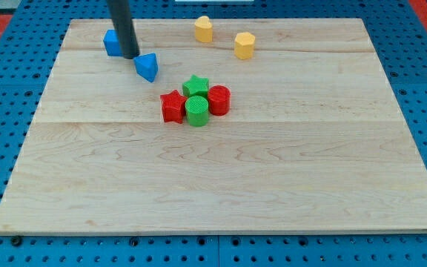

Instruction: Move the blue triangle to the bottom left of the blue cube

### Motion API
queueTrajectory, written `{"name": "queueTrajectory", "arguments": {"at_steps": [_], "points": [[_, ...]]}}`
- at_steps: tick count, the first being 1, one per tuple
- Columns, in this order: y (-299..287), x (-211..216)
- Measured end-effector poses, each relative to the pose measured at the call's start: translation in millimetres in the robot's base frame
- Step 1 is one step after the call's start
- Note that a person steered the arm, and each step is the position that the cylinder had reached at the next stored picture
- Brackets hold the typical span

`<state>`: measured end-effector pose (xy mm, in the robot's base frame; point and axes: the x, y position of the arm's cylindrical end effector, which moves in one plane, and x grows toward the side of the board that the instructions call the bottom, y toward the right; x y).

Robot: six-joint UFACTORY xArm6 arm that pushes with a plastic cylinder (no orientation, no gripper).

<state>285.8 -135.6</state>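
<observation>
The blue triangle (147, 67) lies on the wooden board near the view's top left. The blue cube (111, 42) sits up and to the left of it, partly hidden behind my rod. My tip (130, 55) rests on the board between the two, just right of the cube and just up-left of the triangle. The triangle stands to the lower right of the cube.
A cluster sits mid-board: a red star (172, 107), a green star (196, 85), a green cylinder (196, 111) and a red cylinder (219, 99). Two yellow blocks (203, 29) (244, 45) lie near the top. The board's top edge (213, 19) is close by.
</observation>
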Motion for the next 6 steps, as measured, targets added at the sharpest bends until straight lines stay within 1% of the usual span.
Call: {"name": "queueTrajectory", "arguments": {"at_steps": [1, 2, 3, 4, 5, 6], "points": [[30.0, -18.6], [110.5, 25.3], [66.7, 52.1], [-22.0, 36.1], [-57.4, 31.4], [71.1, 30.2]]}}
